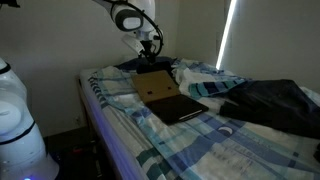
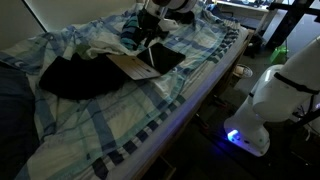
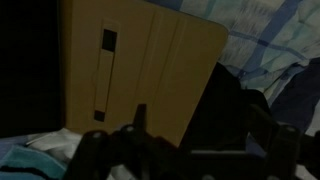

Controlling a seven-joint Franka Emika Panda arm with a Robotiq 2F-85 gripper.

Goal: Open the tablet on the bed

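Observation:
The tablet (image 1: 182,108) lies on the bed (image 1: 200,145) as a dark slab. Its cover flap (image 1: 155,86) is folded out toward the far end, tan-brown inside facing up. Both exterior views show it; the flap (image 2: 130,67) and the slab (image 2: 166,60) also show from the other side. My gripper (image 1: 148,48) hangs well above the open tablet, also in an exterior view (image 2: 152,34). In the dim wrist view the tan flap (image 3: 140,70) fills the upper left. The dark fingers (image 3: 200,140) stand apart with nothing between them.
A large rumpled dark cloth (image 1: 275,105) lies on the plaid bedding beside the tablet, also in an exterior view (image 2: 80,78). A white rounded machine stands on the floor by the bed (image 2: 280,90) (image 1: 15,120). A dark bag (image 1: 135,66) sits at the bed's far end.

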